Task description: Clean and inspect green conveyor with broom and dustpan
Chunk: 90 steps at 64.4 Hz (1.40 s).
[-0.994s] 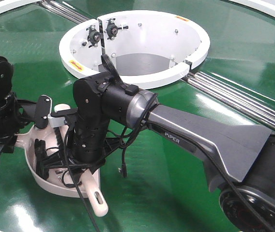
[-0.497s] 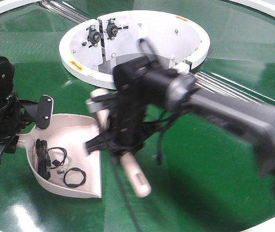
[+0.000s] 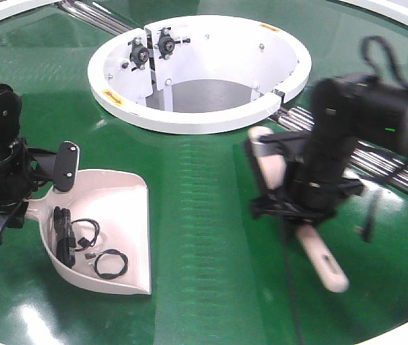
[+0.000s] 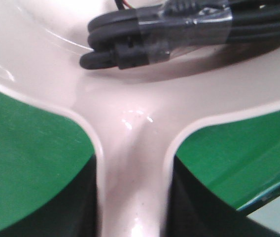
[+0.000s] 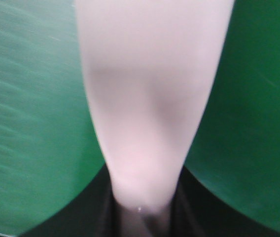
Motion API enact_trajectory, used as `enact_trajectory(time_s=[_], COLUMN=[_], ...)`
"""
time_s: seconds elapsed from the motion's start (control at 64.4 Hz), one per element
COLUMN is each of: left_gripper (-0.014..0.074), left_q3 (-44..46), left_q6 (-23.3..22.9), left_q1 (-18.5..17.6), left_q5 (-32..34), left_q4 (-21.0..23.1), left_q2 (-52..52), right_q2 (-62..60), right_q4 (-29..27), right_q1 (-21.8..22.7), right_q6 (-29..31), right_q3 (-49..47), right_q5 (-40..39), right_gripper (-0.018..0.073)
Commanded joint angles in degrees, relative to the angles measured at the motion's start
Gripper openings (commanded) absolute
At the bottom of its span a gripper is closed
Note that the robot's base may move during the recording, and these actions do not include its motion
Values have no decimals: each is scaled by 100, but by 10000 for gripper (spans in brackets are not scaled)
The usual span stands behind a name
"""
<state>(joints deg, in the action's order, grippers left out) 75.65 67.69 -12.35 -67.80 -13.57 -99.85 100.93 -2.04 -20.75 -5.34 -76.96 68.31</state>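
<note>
The left gripper point(image 4: 132, 212) clenches the dustpan point(image 3: 114, 208) by its handle, pan flat on the green conveyor point(image 3: 204, 244) to retain cable scraps point(image 3: 82, 241); the right gripper point(image 3: 297, 205) grasps the broom point(image 3: 322, 259), well apart, positioned for sweeping.

The front camera is looking down over the green conveyor point(image 3: 204, 237), with the hub point(image 3: 189, 122) at 12 o'clock. The wrist cameras are sitting close-up, sharing its dustpan point(image 3: 121, 208) at 8 o'clock and broom point(image 3: 319, 255) at 4.

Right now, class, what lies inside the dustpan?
Inside the dustpan lie a taped black cable bundle and small black wire loops. The left gripper covers part of its rear wall, so anything tucked there cannot be seen.
</note>
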Motion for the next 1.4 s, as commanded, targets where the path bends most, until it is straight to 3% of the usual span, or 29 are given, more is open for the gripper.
enact_trajectory(time_s=[0.0,0.248,1.382], left_gripper=[-6,-6,-6], left_q3=[149,149,149], left_q6=[-41,-41,-41], left_q1=[-44,-44,-44], left_q5=[64,64,239], left_q4=[98,98,98], left_q2=[266,266,266], right_q2=[-484,-568,53], right_q4=[9,475,468], right_q1=[306,468,468], right_q6=[242,228,253], right_q3=[309,1046,1147], right_q5=[-207,-560,-592], right_gripper=[-4,-4,-4])
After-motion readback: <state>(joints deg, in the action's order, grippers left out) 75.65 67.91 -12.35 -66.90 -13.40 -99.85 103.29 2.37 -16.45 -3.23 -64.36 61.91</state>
